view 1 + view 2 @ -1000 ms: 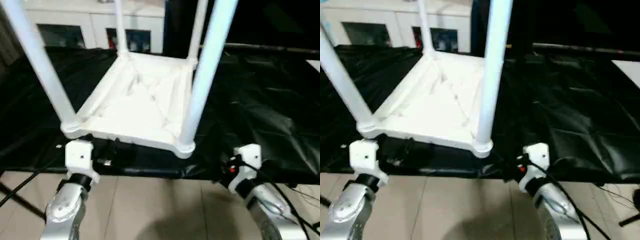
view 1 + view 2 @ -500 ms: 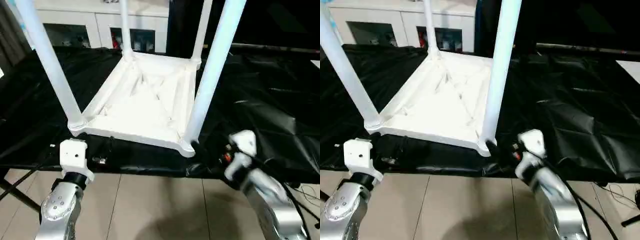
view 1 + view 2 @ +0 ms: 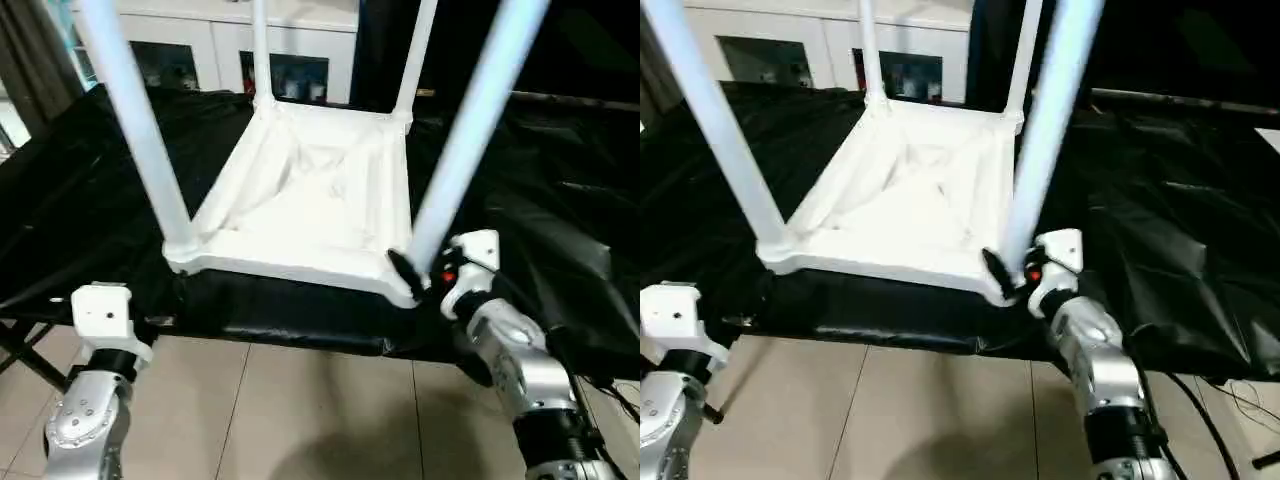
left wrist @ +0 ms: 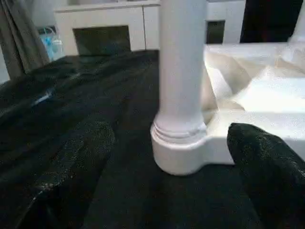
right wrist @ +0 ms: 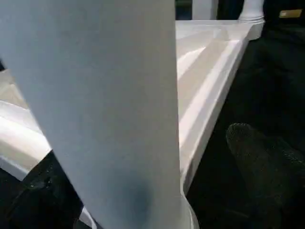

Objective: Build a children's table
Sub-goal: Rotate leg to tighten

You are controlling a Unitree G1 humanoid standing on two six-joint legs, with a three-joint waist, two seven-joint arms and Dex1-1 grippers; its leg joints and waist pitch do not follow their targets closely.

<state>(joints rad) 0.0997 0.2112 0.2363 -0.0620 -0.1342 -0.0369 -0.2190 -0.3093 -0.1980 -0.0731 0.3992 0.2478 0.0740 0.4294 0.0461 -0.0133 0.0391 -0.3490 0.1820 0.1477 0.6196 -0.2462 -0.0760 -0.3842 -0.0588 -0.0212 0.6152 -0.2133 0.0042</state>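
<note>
The left wrist view shows the upturned white plastic children's table (image 3: 310, 200) with a tubular leg (image 4: 180, 71) just ahead of the left gripper's (image 4: 171, 191) wide-spread fingers; the right gripper (image 5: 157, 191) gapes around another leg (image 5: 105, 95).

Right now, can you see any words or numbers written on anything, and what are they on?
None can be read.
The children's table, upside down with its legs up, is plain white with no writing.
The black sheet under it has no print.
The white cabinet behind holds small things too blurred to read.
The right arm's white block shows a red spot, no letters.
</note>
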